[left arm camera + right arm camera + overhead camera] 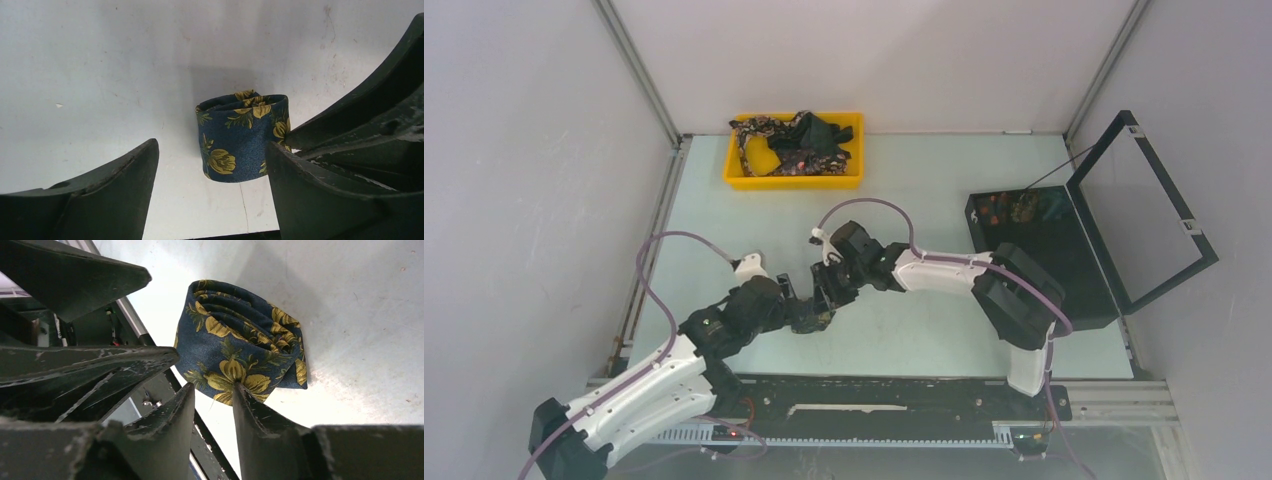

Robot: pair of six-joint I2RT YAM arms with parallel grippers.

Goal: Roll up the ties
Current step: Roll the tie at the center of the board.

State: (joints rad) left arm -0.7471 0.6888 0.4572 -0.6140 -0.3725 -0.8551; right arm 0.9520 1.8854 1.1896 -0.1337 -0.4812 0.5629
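Observation:
A rolled tie (pixel 242 137), dark blue with yellow flowers, stands on its edge on the pale table. It also shows in the right wrist view (pixel 240 335) and, small, in the top view (pixel 823 319). My left gripper (pixel 212 145) is open wide, and the roll sits just ahead of its tips without touching them. My right gripper (pixel 214 386) is nearly closed. Its tips are apart at the roll's lower side, and one fingertip (pixel 237 390) sits in a fold. Both grippers meet at the table's near middle, left (pixel 807 318) and right (pixel 827 298). More ties (pixel 796 143) lie tangled in the tray.
A yellow tray (pixel 742 176) stands at the back centre. A black hinged box (pixel 1064 262), lid open, stands at the right with rolled ties (pixel 1009 208) in its far end. A black rail (pixel 894 390) runs along the near table edge, close to the roll.

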